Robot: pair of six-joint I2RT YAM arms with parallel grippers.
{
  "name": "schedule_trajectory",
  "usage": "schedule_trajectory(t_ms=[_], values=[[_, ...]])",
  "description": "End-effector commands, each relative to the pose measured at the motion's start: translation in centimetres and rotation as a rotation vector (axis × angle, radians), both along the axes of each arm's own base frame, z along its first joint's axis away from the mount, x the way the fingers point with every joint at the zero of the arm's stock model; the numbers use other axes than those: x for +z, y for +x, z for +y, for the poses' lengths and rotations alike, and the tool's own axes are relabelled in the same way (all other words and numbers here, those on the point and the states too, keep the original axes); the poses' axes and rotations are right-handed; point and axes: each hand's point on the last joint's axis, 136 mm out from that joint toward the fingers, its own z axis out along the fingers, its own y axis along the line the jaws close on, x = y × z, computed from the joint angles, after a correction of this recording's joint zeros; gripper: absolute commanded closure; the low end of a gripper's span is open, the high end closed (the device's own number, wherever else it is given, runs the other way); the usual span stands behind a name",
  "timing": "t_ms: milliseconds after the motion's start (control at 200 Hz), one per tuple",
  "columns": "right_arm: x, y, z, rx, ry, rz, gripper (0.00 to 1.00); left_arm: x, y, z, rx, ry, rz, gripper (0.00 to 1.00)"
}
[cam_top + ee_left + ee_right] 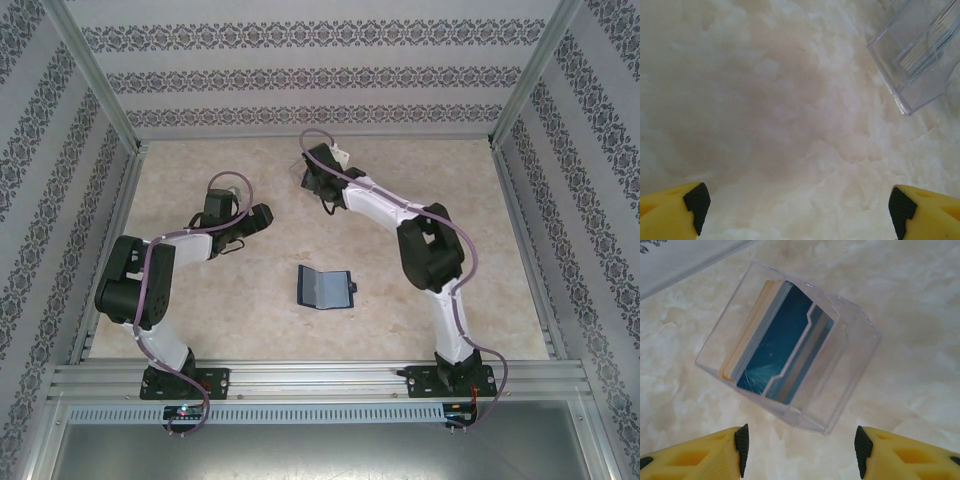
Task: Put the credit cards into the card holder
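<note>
Credit cards [782, 347] stacked in clear case [856, 351], just ahead of right claw [801, 442], jaws apart, empty

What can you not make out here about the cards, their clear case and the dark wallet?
Right wrist view: how many thin flat cards sit in the clear plastic case; they stand packed behind the blue one.
Left wrist view: the frame edge cuts that case off.
Top view: the dark navy folding card holder is too small to show pockets.
</note>
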Motion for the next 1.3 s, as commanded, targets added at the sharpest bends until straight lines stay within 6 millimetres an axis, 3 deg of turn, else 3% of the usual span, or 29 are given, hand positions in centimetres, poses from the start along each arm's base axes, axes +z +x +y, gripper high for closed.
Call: schedule_trajectory(t_ms=[0, 175, 345, 749, 974, 1094, 1299], values=[[-1.3, 1.3, -1.5, -0.063, -0.079, 0.038, 0.40, 1.8, 1.1, 0.8, -0.004, 0.046, -0.111, 0.06], [-3.2, 2.2, -1.4, -0.076, -0.097, 0.078, 0.40, 1.8, 0.9, 1.1, 0.014, 0.050, -0.128, 0.06], [-4.2, 2.3, -2.7, -0.102, -0.098, 0.117, 0.43, 1.6, 0.9, 1.0, 0.025, 0.025, -0.135, 0.05], [-6.9, 0.1, -3.7, 0.019, -0.097, 0.241, 0.55, 1.6, 0.9, 1.0, 0.044, -0.001, -0.144, 0.05], [-5.0, -0.8, -5.6, -0.001, -0.115, 0.222, 0.52, 1.6, 1.0, 0.6, 0.040, -0.035, -0.149, 0.05], [-3.3, 0.0, -5.1, -0.007, -0.077, 0.178, 0.50, 1.5, 1.1, 0.2, 0.025, -0.053, -0.147, 0.05], [-2.2, 1.6, -3.9, -0.027, -0.019, 0.143, 0.49, 1.8, 1.2, 0.1, 0.025, -0.060, -0.156, 0.05]])
